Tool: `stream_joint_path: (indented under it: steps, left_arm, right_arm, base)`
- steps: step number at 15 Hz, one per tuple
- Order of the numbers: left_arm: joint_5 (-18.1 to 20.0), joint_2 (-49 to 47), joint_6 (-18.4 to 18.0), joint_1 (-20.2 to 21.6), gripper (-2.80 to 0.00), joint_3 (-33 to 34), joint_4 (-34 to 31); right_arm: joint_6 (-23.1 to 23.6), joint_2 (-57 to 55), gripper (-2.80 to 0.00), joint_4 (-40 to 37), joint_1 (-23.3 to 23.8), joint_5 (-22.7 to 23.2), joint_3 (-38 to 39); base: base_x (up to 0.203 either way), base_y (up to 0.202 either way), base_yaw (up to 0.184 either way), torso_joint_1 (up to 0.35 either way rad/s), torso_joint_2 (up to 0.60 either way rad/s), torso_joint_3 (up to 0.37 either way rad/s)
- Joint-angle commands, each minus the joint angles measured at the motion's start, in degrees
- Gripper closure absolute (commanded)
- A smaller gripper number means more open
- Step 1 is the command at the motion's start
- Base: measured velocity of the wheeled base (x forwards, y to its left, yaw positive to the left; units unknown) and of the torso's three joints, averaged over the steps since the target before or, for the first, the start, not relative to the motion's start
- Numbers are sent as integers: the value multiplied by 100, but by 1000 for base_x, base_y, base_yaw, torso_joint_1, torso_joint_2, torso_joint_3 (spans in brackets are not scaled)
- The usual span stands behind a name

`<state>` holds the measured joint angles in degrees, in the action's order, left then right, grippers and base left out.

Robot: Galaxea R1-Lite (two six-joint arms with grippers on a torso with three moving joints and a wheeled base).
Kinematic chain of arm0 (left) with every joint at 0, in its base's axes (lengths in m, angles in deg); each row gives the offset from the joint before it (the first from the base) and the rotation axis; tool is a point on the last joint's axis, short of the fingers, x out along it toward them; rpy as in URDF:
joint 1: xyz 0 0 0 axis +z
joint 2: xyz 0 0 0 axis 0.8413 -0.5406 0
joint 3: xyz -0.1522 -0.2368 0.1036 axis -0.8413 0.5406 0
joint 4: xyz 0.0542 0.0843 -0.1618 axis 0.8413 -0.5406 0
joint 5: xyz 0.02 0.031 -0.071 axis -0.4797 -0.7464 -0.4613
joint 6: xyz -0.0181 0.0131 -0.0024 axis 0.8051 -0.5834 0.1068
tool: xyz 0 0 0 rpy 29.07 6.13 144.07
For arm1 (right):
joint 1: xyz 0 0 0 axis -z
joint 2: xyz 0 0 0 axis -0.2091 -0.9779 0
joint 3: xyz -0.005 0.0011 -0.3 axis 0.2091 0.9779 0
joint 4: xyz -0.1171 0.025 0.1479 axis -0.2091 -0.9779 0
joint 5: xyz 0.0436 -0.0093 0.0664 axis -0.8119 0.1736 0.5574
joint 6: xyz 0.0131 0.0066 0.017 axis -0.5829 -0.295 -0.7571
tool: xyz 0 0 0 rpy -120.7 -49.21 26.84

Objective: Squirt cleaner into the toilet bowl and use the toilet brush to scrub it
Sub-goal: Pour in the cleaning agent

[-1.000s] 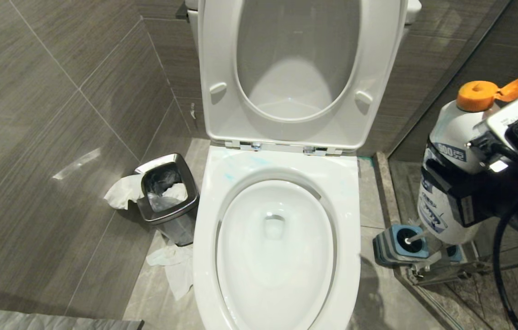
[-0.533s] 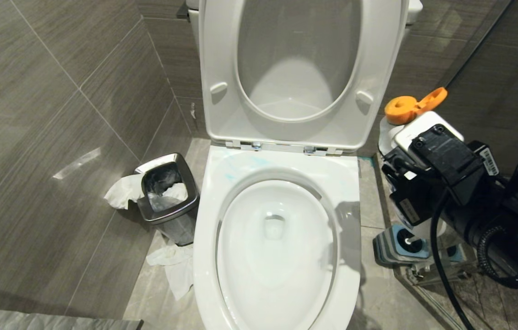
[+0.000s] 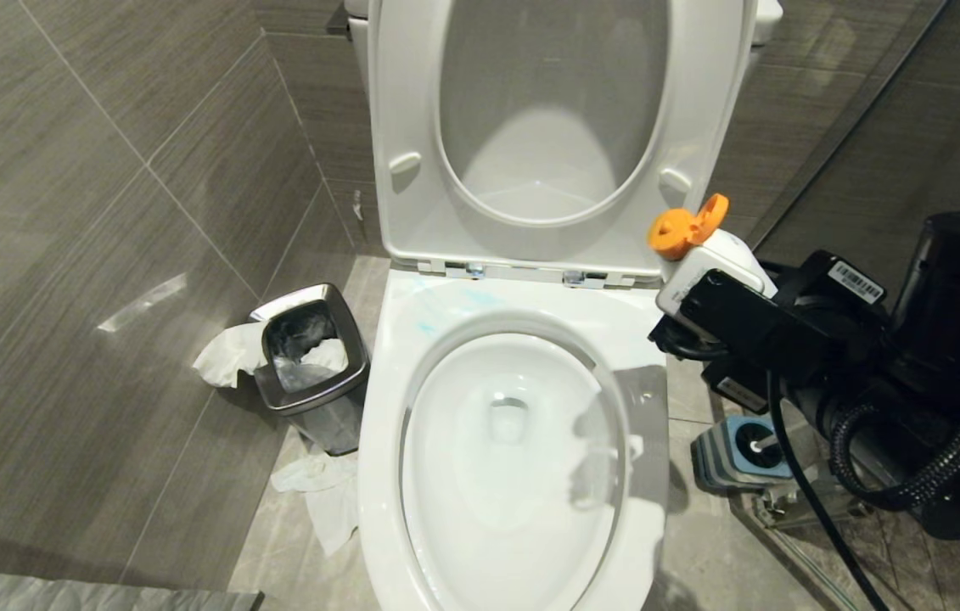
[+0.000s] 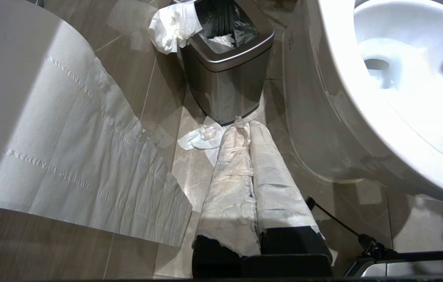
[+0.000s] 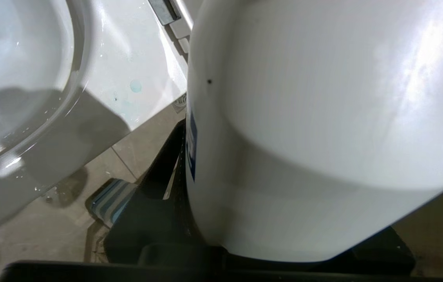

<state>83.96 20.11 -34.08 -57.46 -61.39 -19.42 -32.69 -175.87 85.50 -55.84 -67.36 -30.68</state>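
my right gripper (image 3: pixel 704 297) is clamped around a white cleaner bottle (image 5: pixel 323 129), which fills most of the right wrist view between my dark fingers (image 5: pixel 154 184). in the head view the bottle's orange flip cap (image 3: pixel 683 229) stands open and leans toward the left, just beside the far right corner of the toilet bowl (image 3: pixel 513 441), next to the raised seat (image 3: pixel 412 127). the bottle is tilted, its cap end nearest the bowl.

the bowl sits in the middle of the scene with seat and lid upright against the far wall. pale blue smears of cleaner (image 3: pixel 446 305) show on the far left part of the flat rim, and a small blue spot (image 5: pixel 135 86) lies on the rim near the bottle.

the toilet brush (image 3: pixel 758 441) stands in its blue-and-grey holder (image 3: pixel 734 462) on the floor to the right of the bowl, below my right arm; only the tip of its white handle shows.

my left gripper (image 4: pixel 250 172) hangs low to the left of the bowl, its wrapped fingers pressed together with nothing between them, pointing toward a steel-rimmed bin (image 4: pixel 225 58) with crumpled tissue (image 4: pixel 174 23) on its edge.
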Motion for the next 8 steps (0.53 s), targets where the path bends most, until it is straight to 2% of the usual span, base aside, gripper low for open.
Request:
stream_joint_path:
  steps: [1,4,8]
  left_arm:
    - [0,1,-9,1,0,9,0]
    - [0,1,-4,1,0,9,0]
    - [0,1,-9,1,0,9,0]
  right_arm:
    - [392,-317,0,29,-1,-37,-243]
    - [1149,-477,0,38,-1,-54,-454]
    - [1924,-787,0,33,-1,-55,-722]
  base:
    - [0,0,0,0,0,0]
    - [0,0,0,0,0,0]
    - [0,0,0,0,0,0]
